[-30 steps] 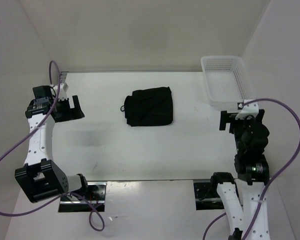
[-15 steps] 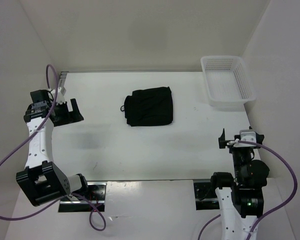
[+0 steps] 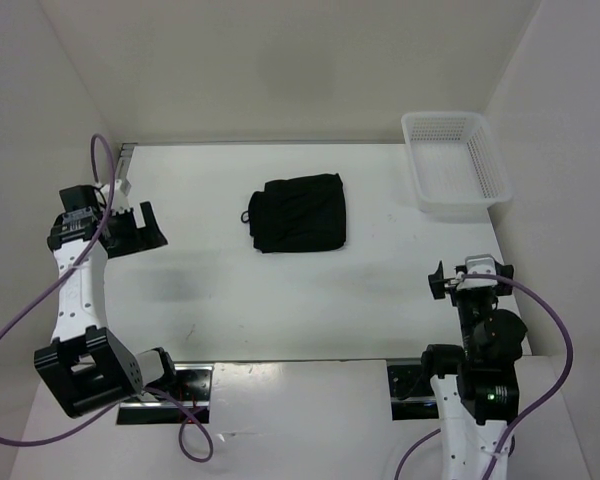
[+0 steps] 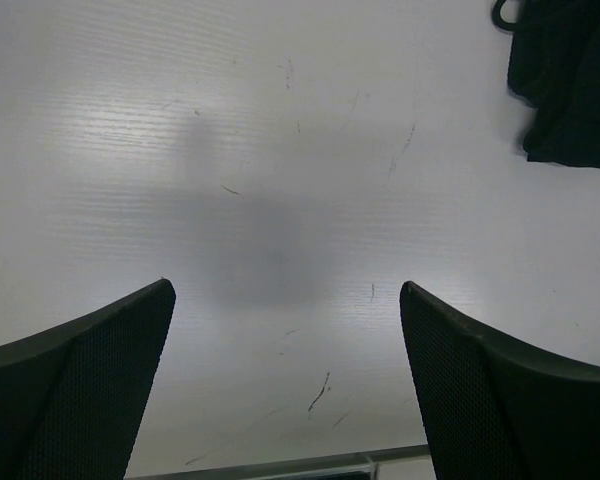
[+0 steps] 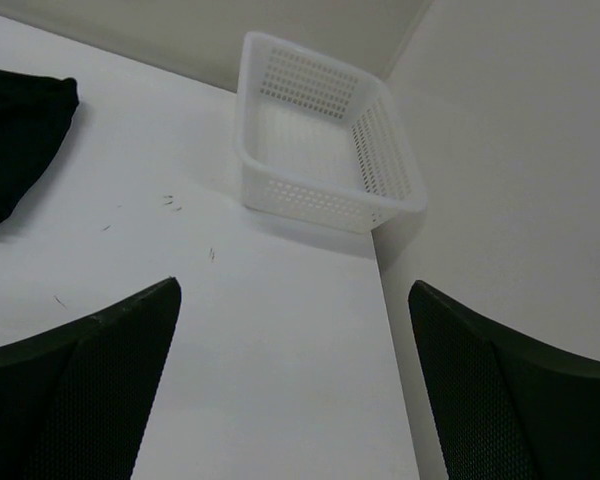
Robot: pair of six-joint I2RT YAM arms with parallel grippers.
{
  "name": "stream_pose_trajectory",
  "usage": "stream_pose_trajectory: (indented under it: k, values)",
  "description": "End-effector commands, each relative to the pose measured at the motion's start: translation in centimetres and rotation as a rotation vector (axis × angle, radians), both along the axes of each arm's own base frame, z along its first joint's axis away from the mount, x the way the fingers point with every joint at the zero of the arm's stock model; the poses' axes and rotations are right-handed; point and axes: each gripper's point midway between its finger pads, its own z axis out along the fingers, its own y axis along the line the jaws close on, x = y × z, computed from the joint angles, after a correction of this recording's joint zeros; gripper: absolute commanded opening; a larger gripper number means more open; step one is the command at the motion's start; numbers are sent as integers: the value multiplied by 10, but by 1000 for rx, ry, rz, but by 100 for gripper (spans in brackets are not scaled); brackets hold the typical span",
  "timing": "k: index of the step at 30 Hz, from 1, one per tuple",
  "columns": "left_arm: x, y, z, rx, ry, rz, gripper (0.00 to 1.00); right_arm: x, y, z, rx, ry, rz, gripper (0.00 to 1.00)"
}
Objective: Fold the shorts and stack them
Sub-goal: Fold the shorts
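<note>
Shorts (image 3: pixel 300 214), plain black soft fabric, folded into a compact near-square bundle, lying flat on the white tabletop (image 3: pixel 280 290) at centre, toward the far half; small black drawstring loop (image 3: pixel 247 216) protruding at the bundle's left edge. The left wrist view shows the bundle's corner (image 4: pixel 570 90) and the loop (image 4: pixel 505 15) at upper right; the right wrist view shows one edge (image 5: pixel 15 140) at far left. White plastic mesh basket (image 3: pixel 455 165), rectangular, perforated walls, standing at the far right corner of the table against the side wall, well apart from the shorts; nothing visible inside it (image 5: pixel 310 205). Left gripper (image 3: pixel 140 225), black, two-fingered, over the left side of the table, well apart from the shorts, fingers spread wide with only bare, lightly scuffed tabletop between them (image 4: pixel 285 300). Right gripper (image 3: pixel 468 283), black, near the front right of the table, fingers likewise spread wide and holding nothing (image 5: pixel 295 290), facing toward the basket. Purple cables (image 3: pixel 20 320), one looping from each arm.
</note>
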Motion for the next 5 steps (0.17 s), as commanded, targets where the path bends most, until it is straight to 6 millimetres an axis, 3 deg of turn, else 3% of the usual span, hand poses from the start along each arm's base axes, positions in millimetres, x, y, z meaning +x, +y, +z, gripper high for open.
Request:
stream_pose_trajectory:
  k: [1, 5]
  values:
    - [0, -3, 10, 0, -48, -12, 100, 3, -7, 2, 78, -53, -50, 99]
    - [0, -1, 7, 7, -45, -7, 100, 6, 6, -7, 108, -25, 18, 99]
